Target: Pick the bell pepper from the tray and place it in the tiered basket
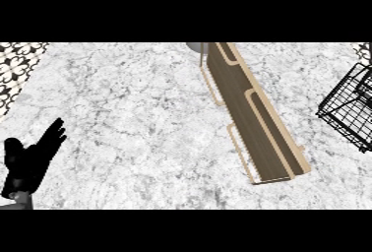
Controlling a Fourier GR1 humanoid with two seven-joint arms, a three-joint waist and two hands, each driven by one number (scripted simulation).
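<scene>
A long wooden tray [254,113] with pale rims runs diagonally across the marble counter from top centre to lower right. I see no bell pepper on it or anywhere else in the head view. The black wire tiered basket [351,109] stands at the right edge, partly cut off. My left hand [29,160] rests open at the lower left, fingers pointing up, far from the tray. My right hand does not show.
A grey round object [196,47] peeks out at the top edge beside the tray's far end. A patterned black-and-white tiled floor shows past the counter's edge at the upper left.
</scene>
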